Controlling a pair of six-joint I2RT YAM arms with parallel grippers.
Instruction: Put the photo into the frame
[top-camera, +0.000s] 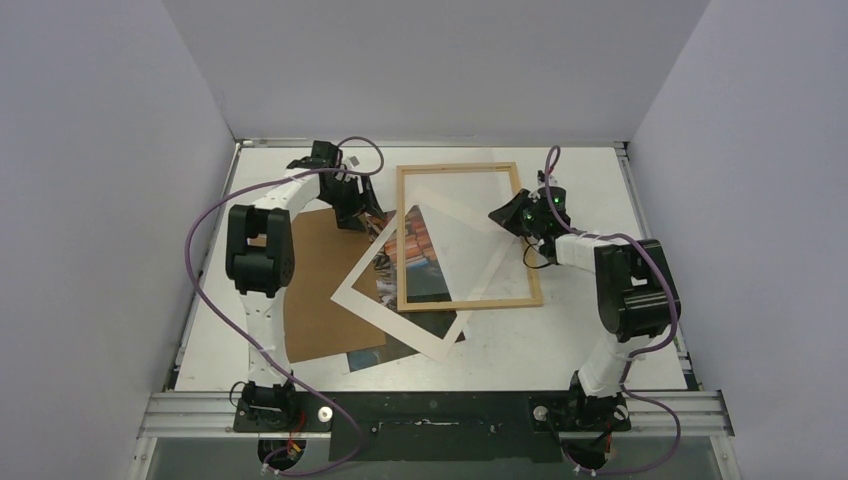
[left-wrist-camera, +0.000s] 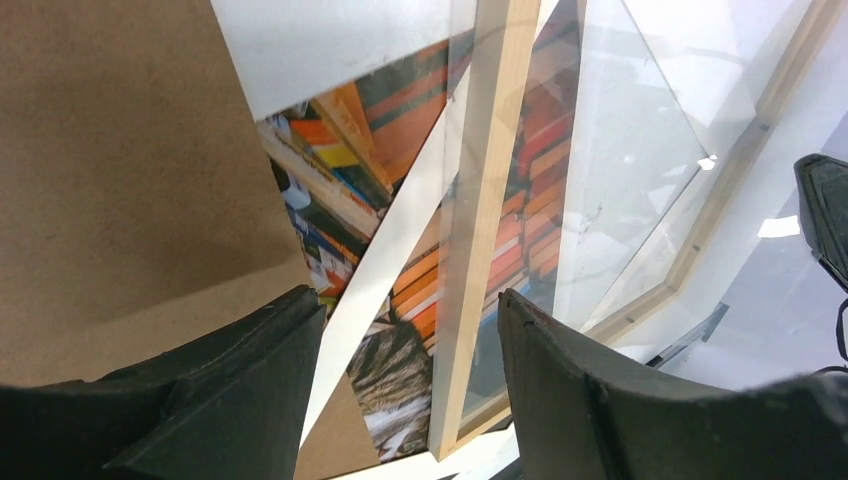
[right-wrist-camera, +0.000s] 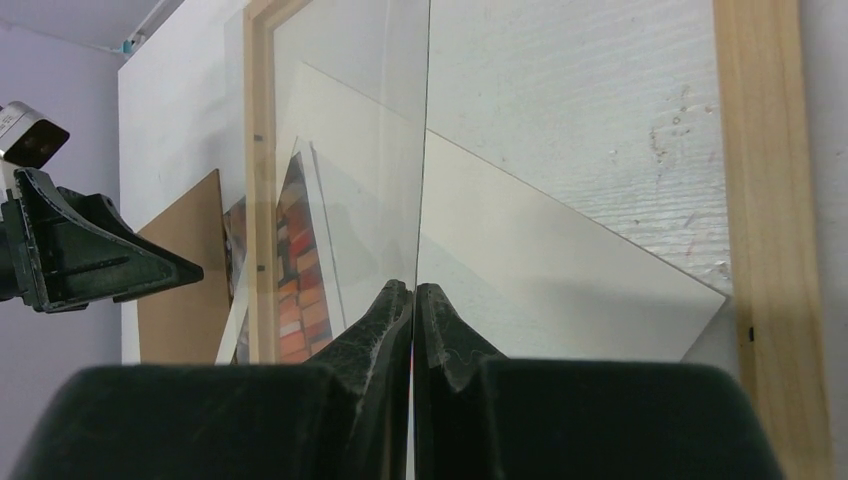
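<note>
- From above, my left gripper (top-camera: 358, 212) hangs over the table (top-camera: 590, 170) just left of the frame (top-camera: 470, 301), at its far left corner.
- The frame lies flat in the middle of the table. Its near left part rests across the white mat (top-camera: 372, 305), which is turned askew.
- The photo (top-camera: 405, 262) lies face up under both, showing through the mat's opening and inside the frame's near left corner. Its left part lies under the brown backing board (top-camera: 320, 290).
- My right gripper (top-camera: 508, 216) reaches in over the frame's right rail, at the edge of a clear pane (top-camera: 465, 205) that spans the frame's opening.
- On my left wrist, the left gripper (left-wrist-camera: 405, 300) stands well open with nothing between the fingers. Below the gap are the frame's left rail (left-wrist-camera: 480, 220), a strip of mat (left-wrist-camera: 390, 260) and the photo's orange book spines (left-wrist-camera: 330, 170).
- The backing board (left-wrist-camera: 110, 150) fills the left of that view.
- On my right wrist, the right gripper (right-wrist-camera: 413, 290) is pinched closed on the pane (right-wrist-camera: 340, 150), whose thin edge runs straight up from the fingertips.
- Past the pane I see the frame's right rail (right-wrist-camera: 760, 200), the mat (right-wrist-camera: 540, 270) and a sliver of the photo (right-wrist-camera: 295, 290) by the left rail.
</note>
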